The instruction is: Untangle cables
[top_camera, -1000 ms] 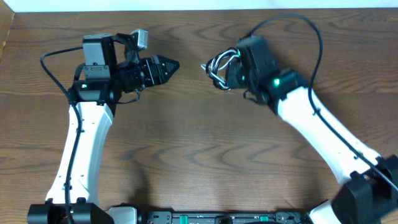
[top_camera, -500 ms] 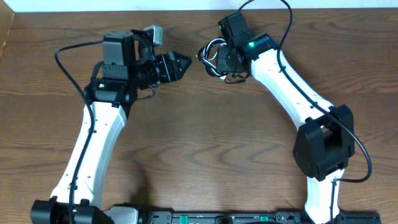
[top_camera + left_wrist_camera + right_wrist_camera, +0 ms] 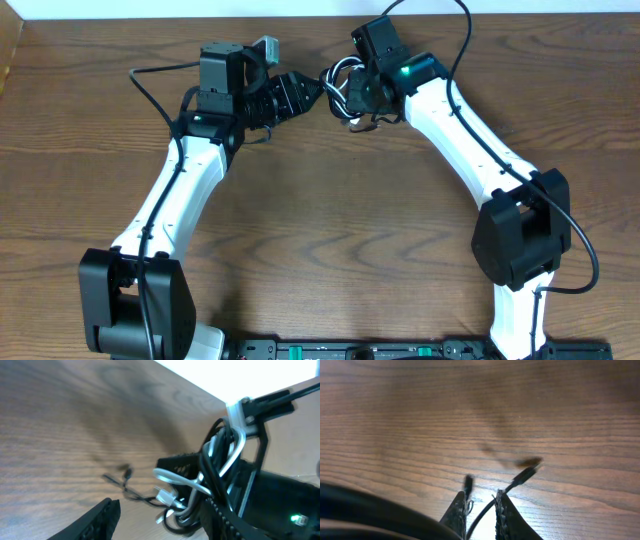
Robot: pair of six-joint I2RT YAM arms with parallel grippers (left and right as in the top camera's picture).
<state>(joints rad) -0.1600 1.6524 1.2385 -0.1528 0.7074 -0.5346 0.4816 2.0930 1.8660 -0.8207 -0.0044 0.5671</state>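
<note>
- Brown wood-grain counter (image 3: 320, 230): both arms reach toward the middle of its far edge.
- Tangled bundle of thin black and white cables (image 3: 338, 92): sits close to the counter's far edge, about mid-width, between the tips of the two arms.
- Right fingers (image 3: 499, 507): closed to a narrow gap with a thin black cord running through it, so they grip the bundle.
- Two small black plug ends (image 3: 526, 474): they hang just past the right fingers' tips. Blurred shadows lie on the counter beneath them.
- Left fingers (image 3: 303, 92): spread apart and holding nothing. They point at the bundle from the side of the counter's left edge, with the tips just beside the loops. Whether they touch cannot be told.
- Left wrist view: white loops are interlaced with black ones.
- White plug end (image 3: 162, 495): it projects from the bundle's lower part.
- Thin black tail (image 3: 125, 472): it trails off from the bundle toward the counter.
</note>
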